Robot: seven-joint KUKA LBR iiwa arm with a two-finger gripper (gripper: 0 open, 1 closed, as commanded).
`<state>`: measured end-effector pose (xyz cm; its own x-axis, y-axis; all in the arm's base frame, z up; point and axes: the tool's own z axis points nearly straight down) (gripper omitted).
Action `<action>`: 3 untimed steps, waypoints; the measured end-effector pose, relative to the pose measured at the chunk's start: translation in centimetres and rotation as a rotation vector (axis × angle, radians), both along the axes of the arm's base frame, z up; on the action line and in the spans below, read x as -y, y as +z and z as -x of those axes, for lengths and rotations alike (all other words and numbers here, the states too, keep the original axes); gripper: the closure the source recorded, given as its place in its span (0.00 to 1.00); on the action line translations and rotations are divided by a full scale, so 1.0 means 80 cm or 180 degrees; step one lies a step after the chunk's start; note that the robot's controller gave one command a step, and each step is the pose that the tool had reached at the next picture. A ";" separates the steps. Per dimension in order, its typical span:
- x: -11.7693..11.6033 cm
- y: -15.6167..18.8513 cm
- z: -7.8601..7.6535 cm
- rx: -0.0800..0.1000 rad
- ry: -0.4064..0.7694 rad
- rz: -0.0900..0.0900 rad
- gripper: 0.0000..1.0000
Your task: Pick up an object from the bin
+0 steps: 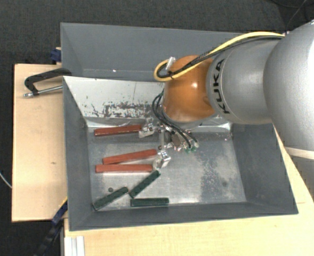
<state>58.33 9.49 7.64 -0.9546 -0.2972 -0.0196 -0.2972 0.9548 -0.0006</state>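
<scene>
My gripper (155, 142) hangs under the orange wrist cover at the middle of the bin, open, with nothing between its fingers. One fingertip (147, 127) is at the right end of a red-brown stick (117, 131) lying near the back wall. The other fingertip (163, 158) is at the right end of a second red-brown stick (129, 157). A third red-brown stick (123, 168) lies just below that one. A dark green stick (145, 183) slants down and left from under the lower fingertip.
Two more dark green sticks lie near the bin's front wall, one slanted (110, 198) at the left and one flat (149, 201) beside it. The arm covers the bin's back right. Bare floor stretches right of the gripper.
</scene>
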 end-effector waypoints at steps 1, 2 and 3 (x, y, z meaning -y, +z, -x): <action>-0.033 0.003 -0.020 -0.0051 0.0023 0.0022 1.00; -0.033 0.003 -0.020 -0.0050 0.0023 0.0021 1.00; -0.035 0.052 -0.016 -0.0062 0.0019 0.0014 1.00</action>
<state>59.62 12.31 11.79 -0.9530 -0.3029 0.0003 -0.3029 0.9530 0.0011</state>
